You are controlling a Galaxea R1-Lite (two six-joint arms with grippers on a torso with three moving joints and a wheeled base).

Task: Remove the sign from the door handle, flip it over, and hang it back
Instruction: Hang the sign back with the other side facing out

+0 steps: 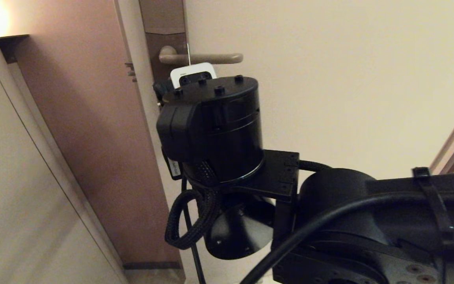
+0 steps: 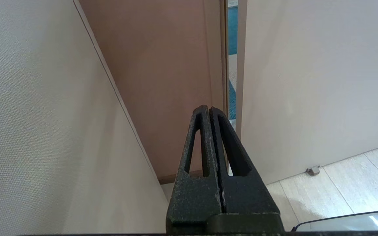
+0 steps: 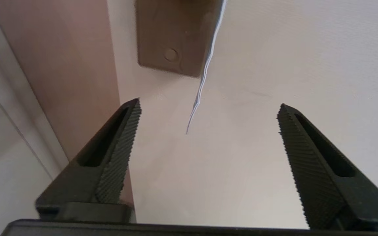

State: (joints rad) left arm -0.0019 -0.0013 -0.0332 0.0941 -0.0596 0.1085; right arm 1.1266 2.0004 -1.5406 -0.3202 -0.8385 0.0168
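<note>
The door handle (image 1: pixel 201 58) is a bronze-grey lever on a brown lock plate (image 1: pixel 164 35) (image 3: pixel 172 36). The sign (image 1: pixel 188 53) hangs on it edge-on and shows only as a thin pale line. In the right wrist view the sign (image 3: pixel 205 70) hangs down in front of the door. Its lower end lies between my open right gripper's (image 3: pixel 208 105) fingers and touches neither. In the head view that gripper is hidden behind its own wrist (image 1: pixel 211 126), just below the handle. My left gripper (image 2: pixel 208 109) is shut and empty, well above the floor.
The cream door (image 1: pixel 349 79) stands slightly ajar beside a brown frame panel (image 1: pixel 93 118) and a pale wall (image 1: pixel 14 177). A teal carpet (image 2: pixel 232 32) shows through the gap. A small door stop (image 2: pixel 313 170) sits on the tiled floor.
</note>
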